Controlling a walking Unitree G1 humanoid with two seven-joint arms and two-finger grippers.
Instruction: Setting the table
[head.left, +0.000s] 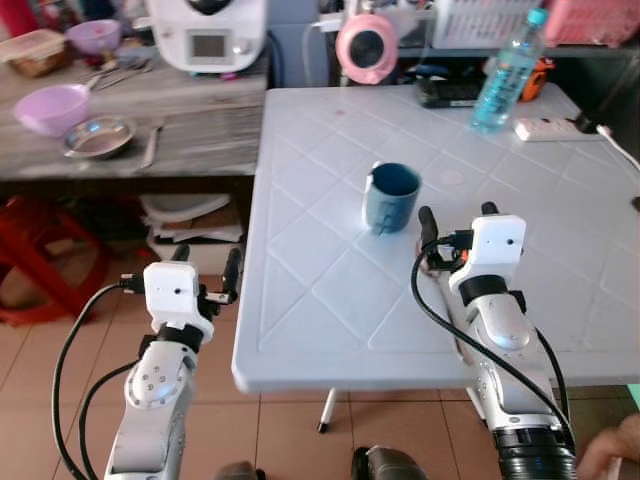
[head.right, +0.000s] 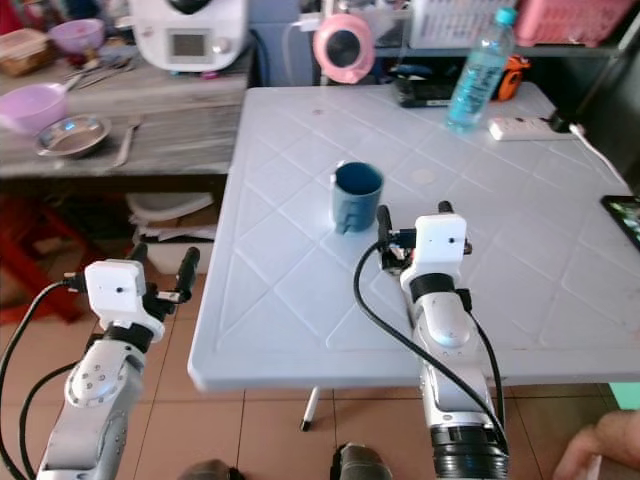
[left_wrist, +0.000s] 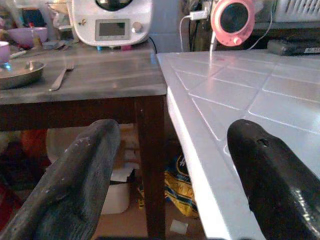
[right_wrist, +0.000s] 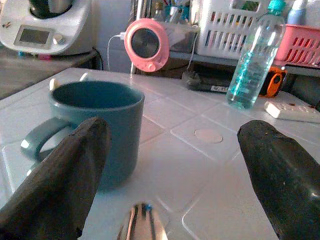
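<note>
**Mug down, cutlery next**

The blue mug stood upright near the middle of the white tabletop, handle turned toward the robot's left. It looked like glazed ceramic, round and smooth, on a moulded plastic surface ribbed in diamond panels.

Your right claw hovered just behind the mug on the robot's side, its fingers spread wide and empty. A shiny metal tip, probably a piece of cutlery, lay on the tabletop just below it; what it was exactly you could not have told.

Your left claw hung off the tabletop's left edge, also wide open and holding nothing.

If that metal piece was your target, you would have done best to come down squarely over it and close low: thin, slick steel on smooth plastic tends to skid.

Farther off, a wooden side table carried a fork, a steel dish and a purple bowl. A water bottle stood at the far edge.
</note>
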